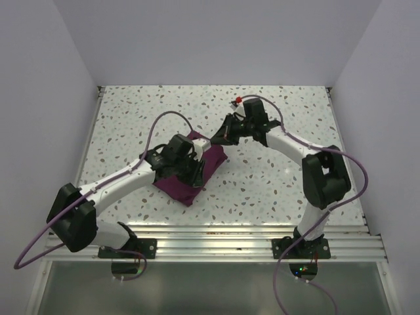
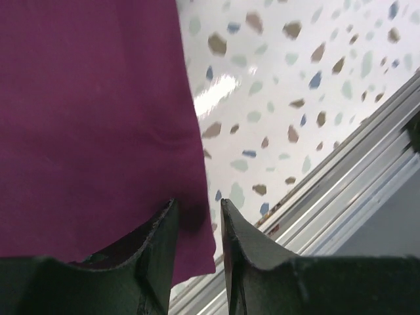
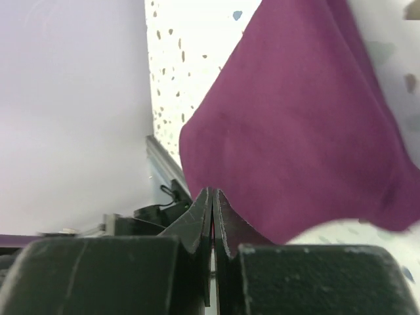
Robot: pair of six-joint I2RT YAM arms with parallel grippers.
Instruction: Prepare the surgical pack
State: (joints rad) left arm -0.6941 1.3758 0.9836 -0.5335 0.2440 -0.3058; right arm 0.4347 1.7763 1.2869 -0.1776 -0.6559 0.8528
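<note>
The speckled worktop (image 1: 275, 177) carried one thing of the task: the surgical pack (image 1: 187, 187). It was a maroon cloth bundle lying left of the middle, somewhat nearer the near edge than the far one, and turned at a slant to both. No tray, instruments or gauze showed, only cloth.

The left arm (image 1: 125, 177) reached in from the near-left corner and lay across the bundle's top. The right arm (image 1: 289, 141) came over from the right, its tip at the bundle's corner that faced the far edge.

The left gripper (image 2: 197, 207) stood narrowly parted. Its fingers (image 2: 161, 230) were low over the bundle's edge nearest the near rail, where the cloth ended and bare worktop began. Nothing was clearly clamped between them. The right gripper (image 3: 212, 193) was fully closed, pad against pad. The cloth's far corner lay just ahead of it, and the fabric's edge was caught in it.

Judging by the tidy rectangle, the wrapping looked still folded, and the step in hand seemed to be opening it out. The next move would likely call for a gentle grasp and pull at the loose edge. The left fingers would need to close on cloth alone without dragging the bundle, while the right held the far corner up.
</note>
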